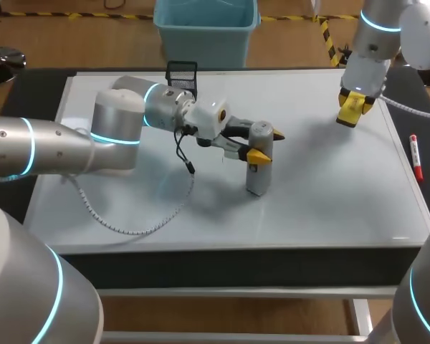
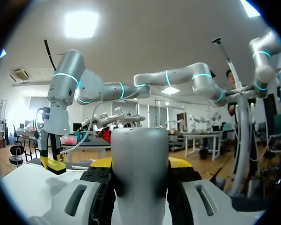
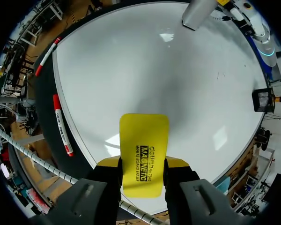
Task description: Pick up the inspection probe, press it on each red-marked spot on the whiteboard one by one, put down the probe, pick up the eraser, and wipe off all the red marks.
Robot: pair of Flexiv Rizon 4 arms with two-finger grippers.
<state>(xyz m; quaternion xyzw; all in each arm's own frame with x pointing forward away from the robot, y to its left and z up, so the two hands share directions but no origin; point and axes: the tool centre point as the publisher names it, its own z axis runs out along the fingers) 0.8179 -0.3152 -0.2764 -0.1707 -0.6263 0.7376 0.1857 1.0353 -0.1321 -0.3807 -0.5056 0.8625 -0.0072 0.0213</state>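
My left jaws were clenched on the grey probe (image 1: 257, 180), standing upright on the whiteboard (image 1: 322, 197) near its middle, while my right jaws grasped the yellow eraser (image 3: 144, 150) over the board's far right corner.

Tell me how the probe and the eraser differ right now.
Look: the probe is a grey rounded cylinder, the eraser a flat yellow block.
Pose: the probe stands upright with its base seemingly on the whiteboard; the eraser hangs above the whiteboard.
Place: the probe is near the whiteboard's middle, the eraser over its far right corner.
Shared: each is gripped, the probe by the left end effector, the eraser by the right end effector.
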